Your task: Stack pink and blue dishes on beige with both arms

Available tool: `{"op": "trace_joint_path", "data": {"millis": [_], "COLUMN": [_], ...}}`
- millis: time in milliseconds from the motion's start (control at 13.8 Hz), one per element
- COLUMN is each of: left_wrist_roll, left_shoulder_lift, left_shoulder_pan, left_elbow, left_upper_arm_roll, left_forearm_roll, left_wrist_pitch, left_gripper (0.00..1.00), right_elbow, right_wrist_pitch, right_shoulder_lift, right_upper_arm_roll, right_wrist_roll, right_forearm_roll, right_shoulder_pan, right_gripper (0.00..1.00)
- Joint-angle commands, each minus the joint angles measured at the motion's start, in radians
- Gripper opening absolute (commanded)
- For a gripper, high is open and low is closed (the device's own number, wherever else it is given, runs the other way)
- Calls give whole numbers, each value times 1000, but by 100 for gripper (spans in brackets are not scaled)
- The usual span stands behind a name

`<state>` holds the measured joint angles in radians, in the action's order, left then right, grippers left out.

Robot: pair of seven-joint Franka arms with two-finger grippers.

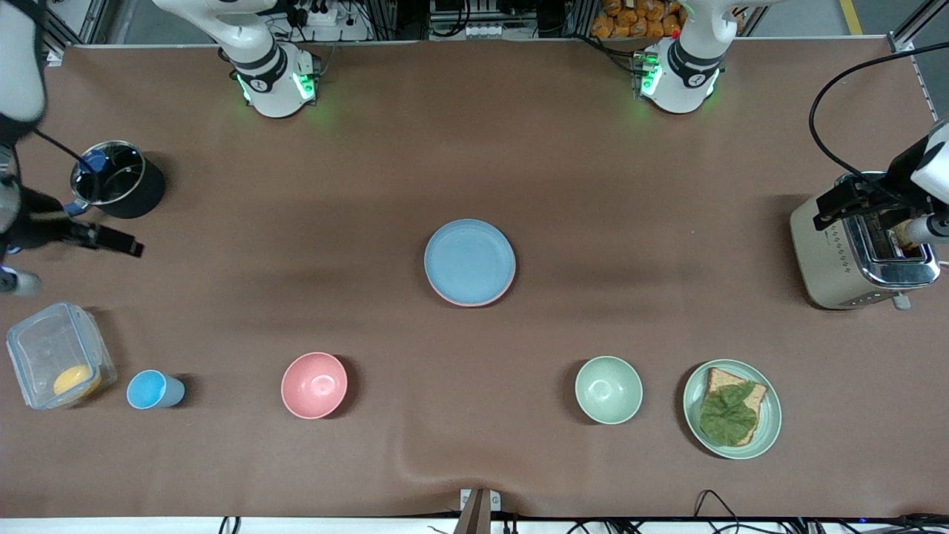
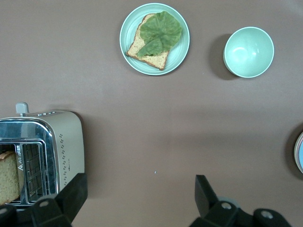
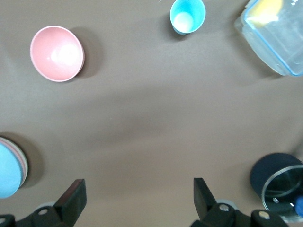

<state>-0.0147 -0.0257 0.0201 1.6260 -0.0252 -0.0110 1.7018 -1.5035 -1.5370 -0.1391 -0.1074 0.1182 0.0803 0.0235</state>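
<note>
A: Where are the plates?
B: Mid-table. The blue plate (image 1: 469, 260) lies on top of the pink plate (image 1: 474, 302), whose rim peeks out beneath. The beige plate's rim shows at the bottom.
A: And the grippers?
B: The left gripper (image 2: 140, 194) hangs over the toaster (image 1: 860, 252) at the left arm's end, jaws spread wide, holding nothing. The right gripper (image 3: 139, 197) hangs beside the black pot (image 1: 118, 179) at the right arm's end, jaws also apart and empty.

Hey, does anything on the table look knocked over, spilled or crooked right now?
Nothing stands out. The plate stack sits neatly at mid-table, blue on top, pink rim showing beneath. The left hand and right hand hang open at the table's two ends.
</note>
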Motion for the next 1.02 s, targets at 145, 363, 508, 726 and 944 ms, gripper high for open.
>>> {"op": "trace_joint_path", "data": {"millis": [145, 363, 508, 726, 944], "left_wrist_roll": [9, 7, 7, 7, 7], "left_shoulder_lift": [10, 10, 10, 10, 10], "left_shoulder_pan": [-2, -3, -3, -5, -5], "left_elbow": [-12, -12, -14, -14, -14], "left_upper_arm_roll": [-1, -1, -1, -1, -1], "left_forearm_roll": [6, 6, 8, 9, 9], "left_wrist_pitch": [-30, -31, -31, -31, -31], "left_gripper": [100, 100, 100, 100, 100], "right_elbow": [5, 5, 5, 5, 5], "right_wrist_pitch": [78, 52, 34, 3, -21], "right_shoulder_lift": [62, 58, 56, 50, 50], "right_upper_arm_roll": [22, 26, 34, 34, 48], "right_wrist_roll": [6, 0, 0, 0, -2], "right_forearm_roll": [-45, -48, -59, -59, -60], "right_shoulder_pan": [-1, 3, 7, 7, 6], "right_gripper": [100, 100, 100, 100, 100]}}
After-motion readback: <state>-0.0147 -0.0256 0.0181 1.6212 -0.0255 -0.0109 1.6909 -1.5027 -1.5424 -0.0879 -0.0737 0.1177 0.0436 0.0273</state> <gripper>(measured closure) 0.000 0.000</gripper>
